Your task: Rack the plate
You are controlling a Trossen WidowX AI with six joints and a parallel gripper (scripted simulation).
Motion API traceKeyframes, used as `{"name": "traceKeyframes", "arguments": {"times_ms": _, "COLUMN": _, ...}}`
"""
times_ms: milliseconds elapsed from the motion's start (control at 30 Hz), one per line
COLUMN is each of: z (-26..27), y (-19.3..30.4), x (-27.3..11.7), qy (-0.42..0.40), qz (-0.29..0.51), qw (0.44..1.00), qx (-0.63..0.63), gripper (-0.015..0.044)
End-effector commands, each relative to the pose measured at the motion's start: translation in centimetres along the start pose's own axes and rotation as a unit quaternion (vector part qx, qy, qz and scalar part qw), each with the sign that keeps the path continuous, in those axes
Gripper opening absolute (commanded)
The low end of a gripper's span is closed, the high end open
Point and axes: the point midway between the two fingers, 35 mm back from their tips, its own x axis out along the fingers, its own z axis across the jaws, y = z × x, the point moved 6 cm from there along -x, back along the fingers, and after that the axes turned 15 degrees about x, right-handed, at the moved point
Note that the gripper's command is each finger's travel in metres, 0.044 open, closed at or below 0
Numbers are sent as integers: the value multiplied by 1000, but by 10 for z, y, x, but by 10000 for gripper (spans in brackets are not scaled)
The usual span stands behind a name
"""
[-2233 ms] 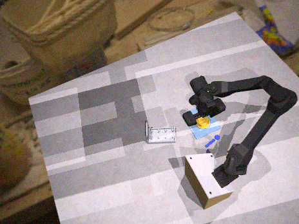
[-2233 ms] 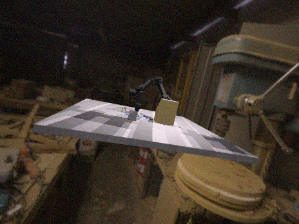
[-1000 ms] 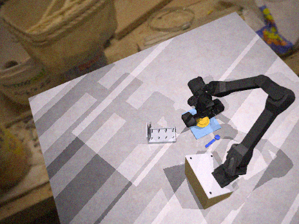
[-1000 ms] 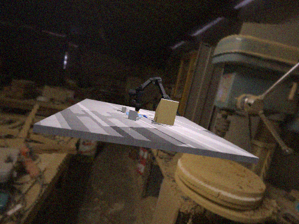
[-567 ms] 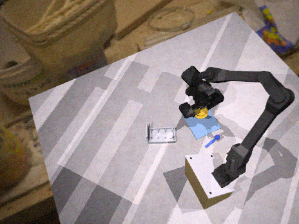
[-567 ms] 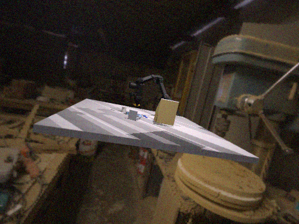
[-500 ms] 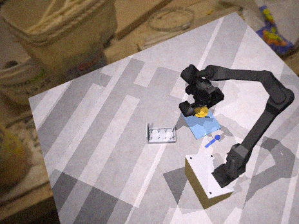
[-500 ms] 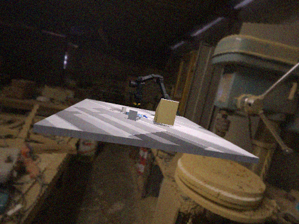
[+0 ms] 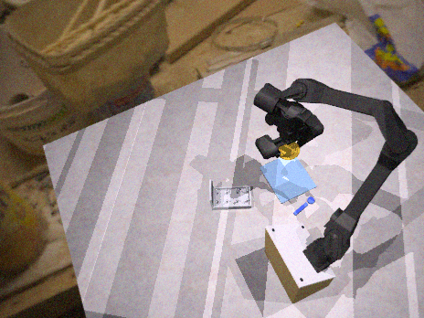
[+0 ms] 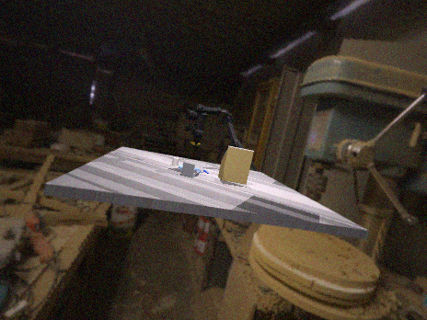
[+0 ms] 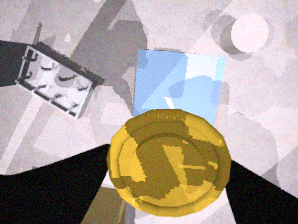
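Observation:
The yellow plate (image 9: 289, 151) (image 10: 195, 143) (image 11: 170, 175) is held well above the table. My gripper (image 9: 288, 145) (image 10: 196, 141) (image 11: 167, 158) is shut on it, with the dark fingers at opposite sides of its rim. The plate's round face is toward the wrist camera. The dish rack (image 9: 233, 208) (image 10: 187, 169) (image 11: 48, 99) is small and grey-white, with short prongs inside and a taller panel at one end. It stands apart from the plate, left of it in the top view and upper left in the wrist view.
A light-blue square sheet (image 9: 292, 183) (image 11: 160, 75) lies below the plate. A blue spoon-like piece (image 9: 302, 207) (image 10: 206, 172) lies beside it. A tan box with a white top (image 9: 290, 249) (image 10: 236, 165) stands near the arm's base. A white round object (image 10: 175, 161) (image 11: 250, 32) stands beyond the sheet.

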Motion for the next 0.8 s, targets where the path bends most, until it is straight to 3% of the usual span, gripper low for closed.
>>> {"name": "traceKeyframes", "arguments": {"times_ms": 0, "z": 5, "y": 2, "x": -4, "qy": -1, "qz": 3, "qw": 1000, "qx": 10, "gripper": 0}}
{"name": "traceKeyframes", "arguments": {"times_ms": 433, "z": 82, "y": 46, "x": -3, "qy": -1, "qz": 4, "qw": 978, "qx": 207, "gripper": 0}}
{"name": "traceKeyframes", "arguments": {"times_ms": 767, "z": 83, "y": 46, "x": 11, "qy": -18, "qz": 42, "qw": 985, "qx": 168, "gripper": 0}}
